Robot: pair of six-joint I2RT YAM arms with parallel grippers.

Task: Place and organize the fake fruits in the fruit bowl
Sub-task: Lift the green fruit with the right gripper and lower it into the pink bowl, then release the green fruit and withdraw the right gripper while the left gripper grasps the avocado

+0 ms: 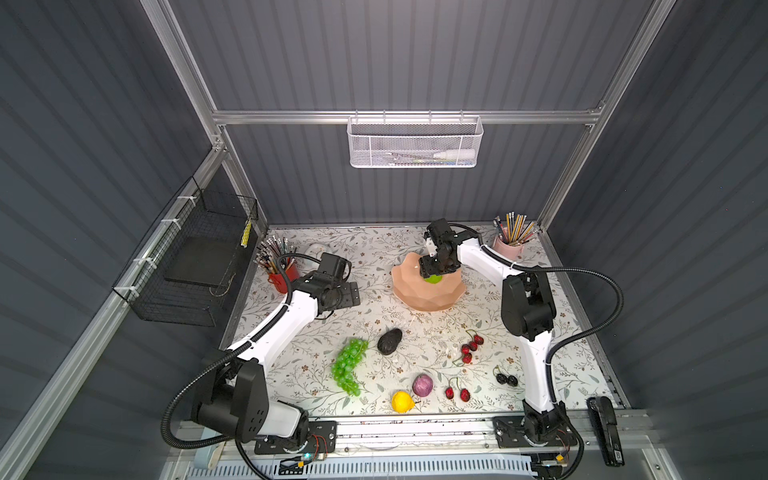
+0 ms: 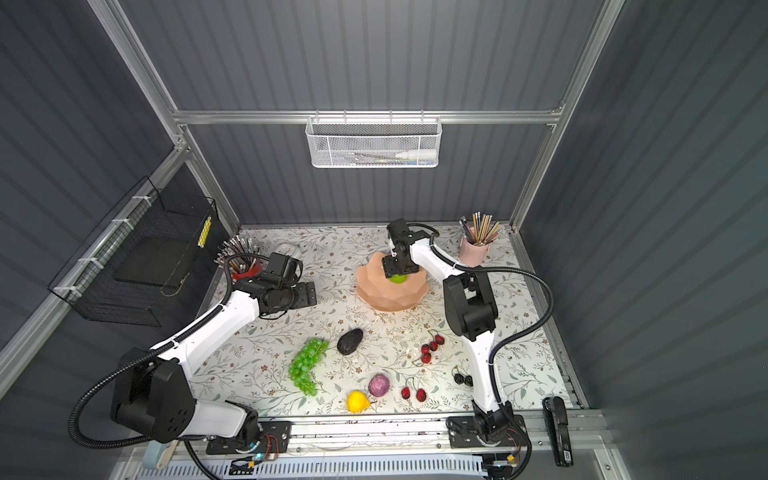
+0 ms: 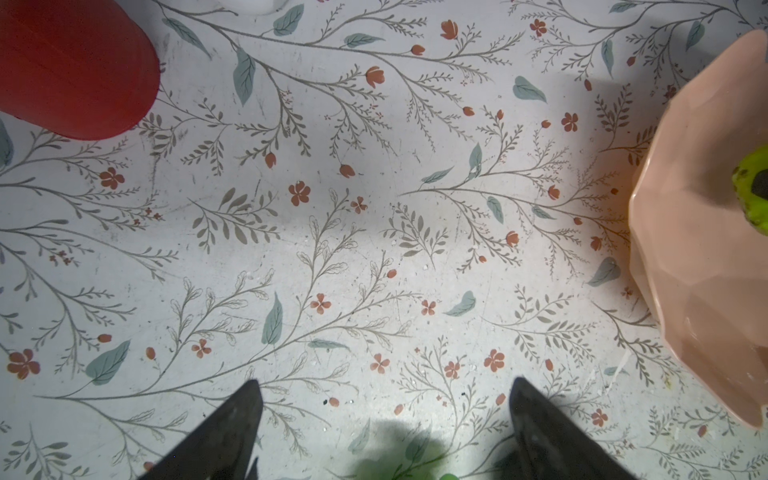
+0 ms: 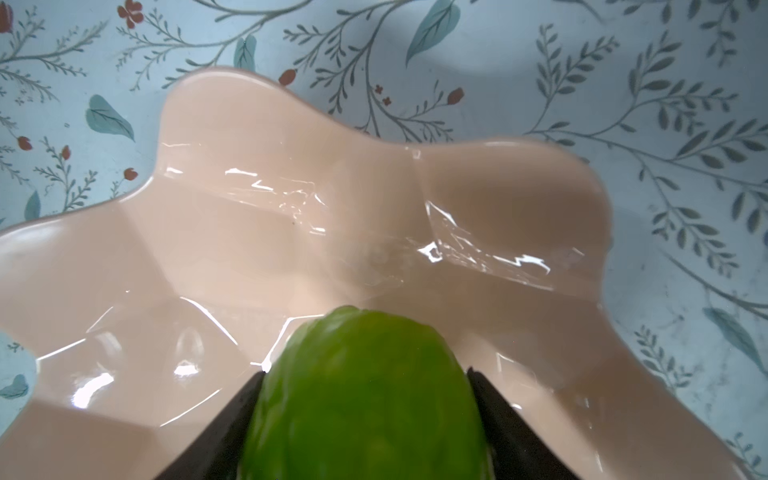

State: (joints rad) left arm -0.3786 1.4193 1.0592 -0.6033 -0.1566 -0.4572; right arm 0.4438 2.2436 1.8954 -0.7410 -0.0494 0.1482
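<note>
two arms bend over the floral table. the right arm rises to a high elbow, then slopes back and inward, its wrist tipped down over the fruit bowl. the right gripper is clamped on the bumpy lime-green ball, inside the bowl's rim. the left arm stretches low and forward beside the red pencil cup, and the left gripper is spread wide over bare table. the green grape bunch, black avocado, purple round fruit, yellow lemon and cherries lie nearer the arm bases.
</note>
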